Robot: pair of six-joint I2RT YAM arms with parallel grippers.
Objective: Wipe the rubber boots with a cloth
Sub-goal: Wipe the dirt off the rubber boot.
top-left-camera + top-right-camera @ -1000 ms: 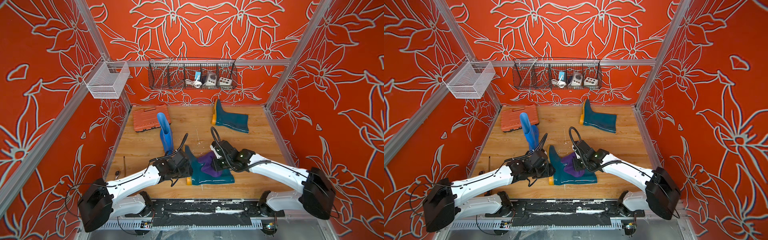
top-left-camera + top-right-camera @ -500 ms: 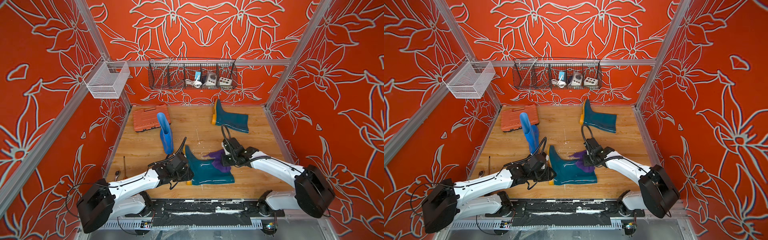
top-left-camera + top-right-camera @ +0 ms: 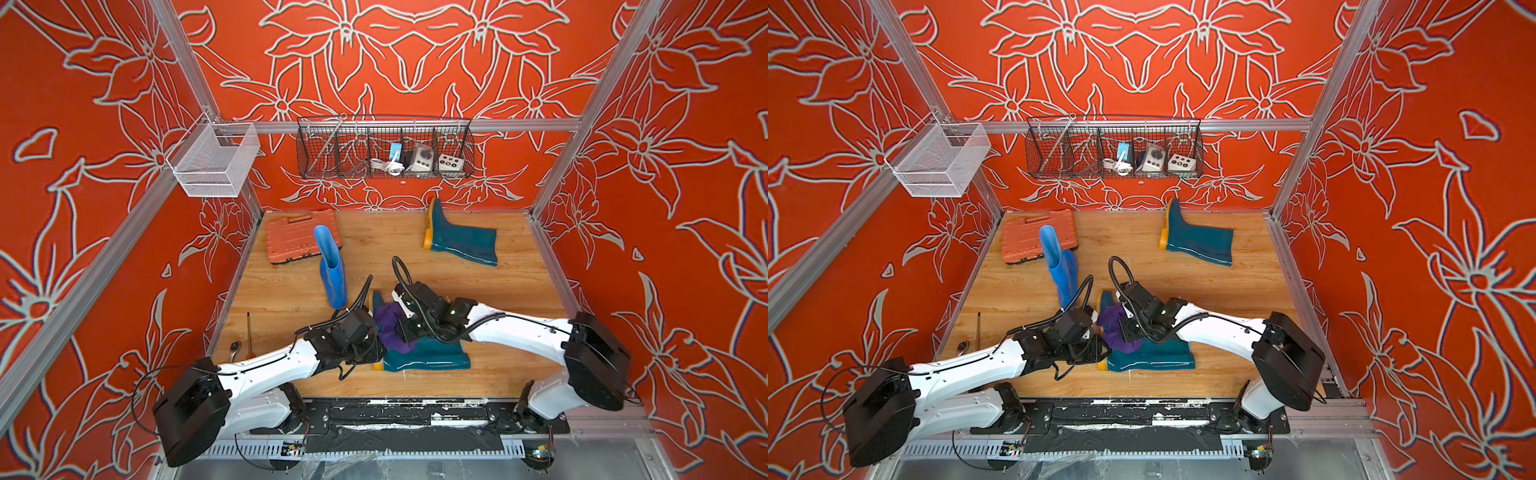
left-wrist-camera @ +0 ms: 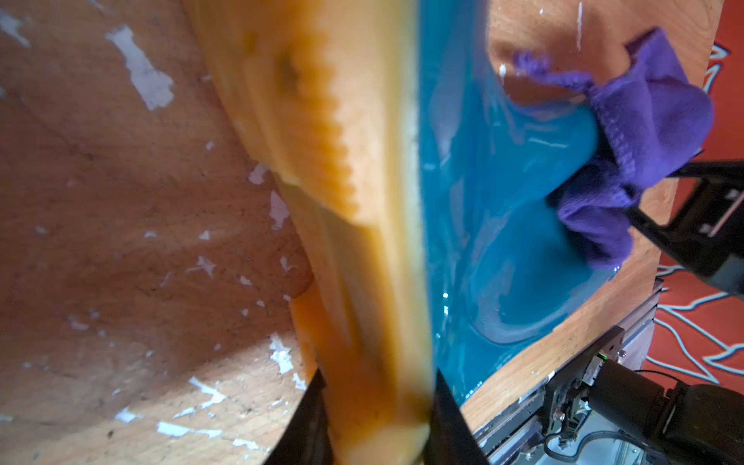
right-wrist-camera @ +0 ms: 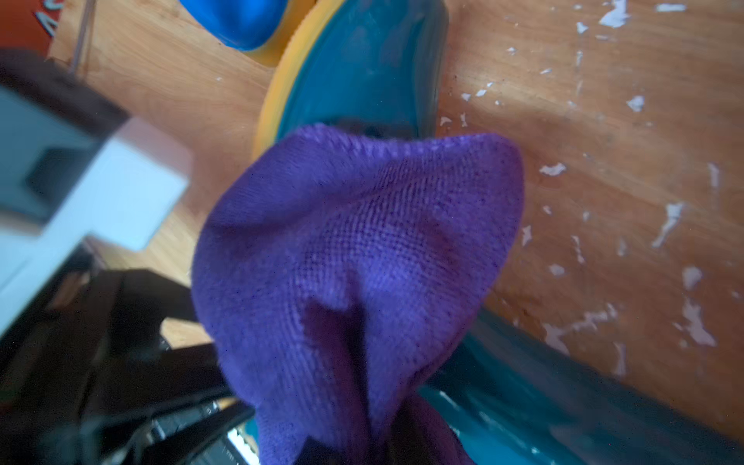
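Left gripper [image 4: 378, 422]: fingers [image 4: 310, 426] clamped on either side of the near teal boot's [image 3: 424, 358] yellow sole. Right gripper [image 3: 409, 328]: pinching the purple cloth [image 5: 354, 241], bunched against that boot's upper. Blue boot [image 3: 332, 270] upright just beyond; far teal boot [image 3: 461, 243] lying well apart.

Orange-red walls [image 3: 415, 50] patterned with pale grey-white outlines of lily blooms frame a light wood-grain counter [image 3: 519, 291] flecked with white. A glossy bright blue rubber boot [image 3: 332, 270] stands out beside two glossy dark teal ones, the far teal boot [image 3: 461, 243] and the near teal boot [image 3: 428, 357], both with orange-yellow soles. A soft deep-purple woven cloth [image 3: 388, 328] contrasts with the near teal boot's sheen. A flat ribbed orange plastic case [image 3: 291, 241] nearly matches the walls. The mesh basket [image 3: 212, 162] is white, the wire basket [image 3: 384, 147] black, the left arm [image 3: 270, 370] and right arm [image 3: 523, 332] white with black joints.
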